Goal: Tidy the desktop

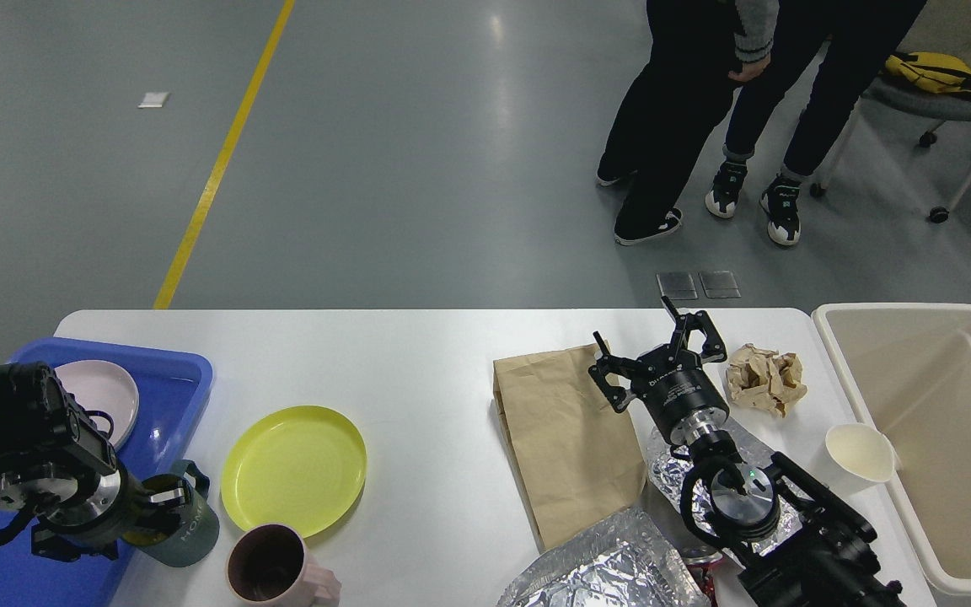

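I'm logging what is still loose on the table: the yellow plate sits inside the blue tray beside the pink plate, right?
Not quite. The head view shows the yellow plate on the desktop, outside the blue tray. Only the pink plate lies in that tray.
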You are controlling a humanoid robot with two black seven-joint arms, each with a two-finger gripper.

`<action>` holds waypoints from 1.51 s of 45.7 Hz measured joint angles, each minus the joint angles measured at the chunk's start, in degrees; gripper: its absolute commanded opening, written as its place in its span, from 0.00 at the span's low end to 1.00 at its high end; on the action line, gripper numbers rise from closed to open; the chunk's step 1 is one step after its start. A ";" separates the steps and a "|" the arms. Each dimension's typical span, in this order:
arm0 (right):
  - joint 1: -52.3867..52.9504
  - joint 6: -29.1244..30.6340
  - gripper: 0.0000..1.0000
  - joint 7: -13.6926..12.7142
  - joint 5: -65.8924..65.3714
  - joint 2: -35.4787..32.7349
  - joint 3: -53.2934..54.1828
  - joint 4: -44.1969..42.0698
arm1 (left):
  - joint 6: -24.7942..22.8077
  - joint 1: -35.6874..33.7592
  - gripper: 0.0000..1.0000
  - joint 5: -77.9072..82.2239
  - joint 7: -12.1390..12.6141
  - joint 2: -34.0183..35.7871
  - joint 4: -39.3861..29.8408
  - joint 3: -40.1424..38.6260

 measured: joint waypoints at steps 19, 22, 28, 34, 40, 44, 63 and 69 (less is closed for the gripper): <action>0.00 0.00 1.00 0.00 0.00 0.01 0.00 0.00 | 2.25 1.37 0.31 -0.09 0.41 -0.10 0.12 -1.23; 0.00 0.00 1.00 0.00 0.00 0.01 0.00 0.00 | 2.47 1.49 0.31 -0.09 1.01 -0.10 0.12 -1.38; 0.00 0.00 1.00 0.00 0.01 0.00 0.00 0.00 | 2.56 1.49 0.34 0.01 1.47 0.03 0.11 -1.41; 0.00 0.00 1.00 0.00 0.02 0.00 0.00 0.00 | 2.44 1.22 0.40 0.09 1.50 0.16 0.07 -1.43; 0.00 0.00 1.00 0.00 0.02 0.00 0.00 0.00 | 2.08 0.72 0.47 0.10 1.51 0.33 0.04 -1.43; 0.00 0.00 1.00 0.00 0.02 0.00 0.00 0.00 | 2.02 0.50 0.50 0.10 1.51 0.47 0.00 -1.43; 0.00 0.00 1.00 0.00 0.02 0.00 0.00 0.00 | -0.33 -2.14 0.53 0.11 1.42 1.81 0.01 -1.14; 0.00 0.00 1.00 0.00 0.02 0.00 0.00 0.00 | -0.48 -2.56 0.52 0.09 1.47 1.90 0.01 -1.13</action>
